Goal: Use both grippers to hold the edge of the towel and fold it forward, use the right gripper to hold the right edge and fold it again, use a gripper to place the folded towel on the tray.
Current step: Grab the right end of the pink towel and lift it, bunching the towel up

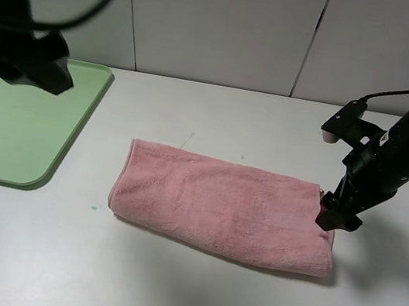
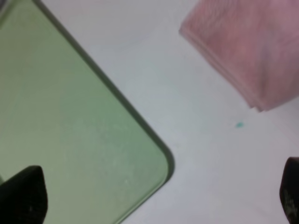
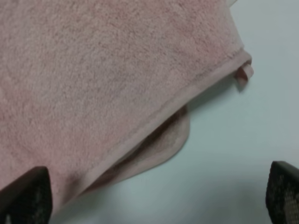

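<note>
First fold looks done. Right gripper (image 1: 332,219), released, poised at towel (image 1: 219,206) right edge (image 3: 177,105); next: clench it, fold toward bench (image 1: 188,299) left edge.

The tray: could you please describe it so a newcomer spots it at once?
Look to the left side of the white table. There lies a flat light-green plastic tray with rounded corners. It alone is green, unlike the fluffy pink towel nearby.

— At the middle of the bench (image 1: 188,299)?
— The towel (image 1: 223,207), folded, lying left to right
— To its left?
— The tray (image 1: 3,135), well apart, with the left hand (image 2: 156,198) over its right side
— At the towel's right end?
— The right hand (image 1: 332,220)
</note>
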Robot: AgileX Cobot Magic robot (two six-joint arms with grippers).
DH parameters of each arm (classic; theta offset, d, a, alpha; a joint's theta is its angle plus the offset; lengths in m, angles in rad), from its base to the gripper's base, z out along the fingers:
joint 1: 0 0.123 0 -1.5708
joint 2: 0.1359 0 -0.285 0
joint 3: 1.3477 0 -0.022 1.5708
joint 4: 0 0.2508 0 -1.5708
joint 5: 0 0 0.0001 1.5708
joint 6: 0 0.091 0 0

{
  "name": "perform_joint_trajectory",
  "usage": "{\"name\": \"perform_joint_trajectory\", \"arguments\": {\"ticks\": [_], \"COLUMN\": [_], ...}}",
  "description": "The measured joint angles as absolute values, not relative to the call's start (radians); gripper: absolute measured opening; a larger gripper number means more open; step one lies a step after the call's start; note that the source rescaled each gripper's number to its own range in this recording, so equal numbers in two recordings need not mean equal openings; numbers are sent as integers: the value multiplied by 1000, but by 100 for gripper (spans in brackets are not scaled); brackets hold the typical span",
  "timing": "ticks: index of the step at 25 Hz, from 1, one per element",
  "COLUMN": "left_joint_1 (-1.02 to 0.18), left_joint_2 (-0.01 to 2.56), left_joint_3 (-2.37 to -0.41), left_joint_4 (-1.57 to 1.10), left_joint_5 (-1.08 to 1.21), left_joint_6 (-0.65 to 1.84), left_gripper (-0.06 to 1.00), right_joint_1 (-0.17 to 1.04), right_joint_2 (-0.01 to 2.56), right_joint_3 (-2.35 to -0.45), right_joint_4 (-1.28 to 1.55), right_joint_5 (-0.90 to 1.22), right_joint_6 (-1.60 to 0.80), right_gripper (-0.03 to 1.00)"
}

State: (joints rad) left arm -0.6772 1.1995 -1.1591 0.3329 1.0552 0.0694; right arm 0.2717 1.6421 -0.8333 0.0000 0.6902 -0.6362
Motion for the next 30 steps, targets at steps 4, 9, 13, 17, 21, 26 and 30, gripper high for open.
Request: {"name": "perform_joint_trajectory", "arguments": {"ticks": [4, 9, 13, 17, 21, 26, 30], "left_joint_1": [-677, -677, -677, -677, -677, -677, -677], "left_joint_2": [1033, 814, 620, 441, 277, 147, 108], "left_joint_3": [-1148, -1015, -850, -713, -589, -492, -491], "left_joint_4": [293, 252, 243, 204, 166, 122, 70], "left_joint_5": [1113, 1126, 1126, 1108, 1060, 1067, 1066], "left_joint_6": [66, 20, -52, -99, -104, -105, -104], "left_gripper": [100, 100, 100, 100, 100, 100, 100], "right_joint_1": [272, 272, 272, 272, 272, 272, 272], "right_joint_2": [1642, 1642, 1642, 1642, 1642, 1642, 1642], "right_joint_3": [-833, -833, -833, -833, -833, -833, -833], "right_joint_4": [9, 14, 16, 18, 21, 23, 23], "right_joint_5": [688, 679, 673, 670, 669, 668, 668], "right_joint_6": [-636, -636, -636, -635, -635, -621, -618], "right_gripper": [100, 100, 100, 100, 100, 100, 100]}}
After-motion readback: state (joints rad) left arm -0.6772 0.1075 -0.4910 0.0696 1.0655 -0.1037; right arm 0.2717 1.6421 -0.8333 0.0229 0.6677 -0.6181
